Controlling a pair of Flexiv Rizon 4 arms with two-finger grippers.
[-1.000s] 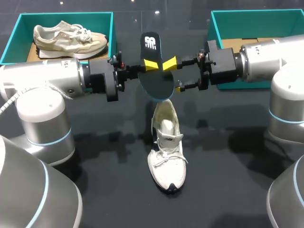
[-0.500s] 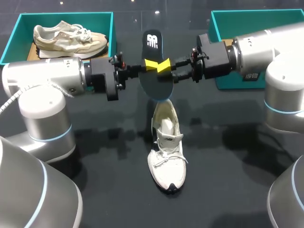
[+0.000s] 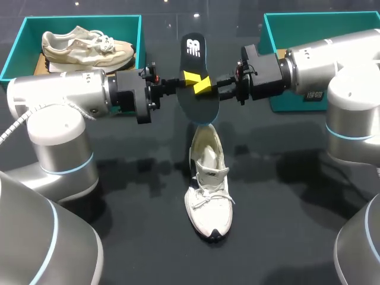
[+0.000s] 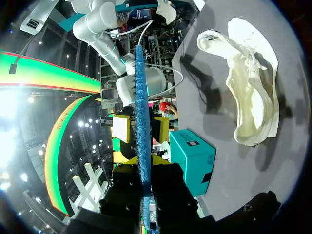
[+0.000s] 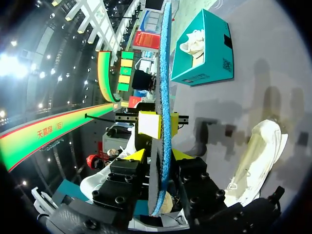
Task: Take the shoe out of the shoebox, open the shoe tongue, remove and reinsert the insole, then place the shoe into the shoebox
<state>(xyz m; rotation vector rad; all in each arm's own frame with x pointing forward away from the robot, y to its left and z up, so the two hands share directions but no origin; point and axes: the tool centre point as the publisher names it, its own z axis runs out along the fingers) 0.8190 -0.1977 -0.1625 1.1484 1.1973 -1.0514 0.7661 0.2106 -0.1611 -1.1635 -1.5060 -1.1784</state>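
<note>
The dark insole (image 3: 199, 110) hangs on edge in mid-air above the white shoe (image 3: 208, 184), which lies on the black table with its toe towards me. My left gripper (image 3: 190, 80) comes from the left and is shut on the insole's middle. My right gripper (image 3: 205, 85) meets it from the right, its yellow tips pressed on both faces of the same insole. In the left wrist view the blue insole edge (image 4: 141, 97) runs between my left gripper (image 4: 142, 158). In the right wrist view the insole (image 5: 163, 73) stands between my right gripper (image 5: 158, 155), the shoe (image 5: 258, 156) below.
A teal shoebox (image 3: 18, 53) at the back left holds a beige shoe (image 3: 86, 47). A second teal shoebox (image 3: 279, 29) stands at the back right, behind my right arm. Bare table lies on both sides of the white shoe.
My right gripper has moved left onto the insole and closed its fingers on it. The left gripper has kept its hold, and the insole has tilted slightly.
</note>
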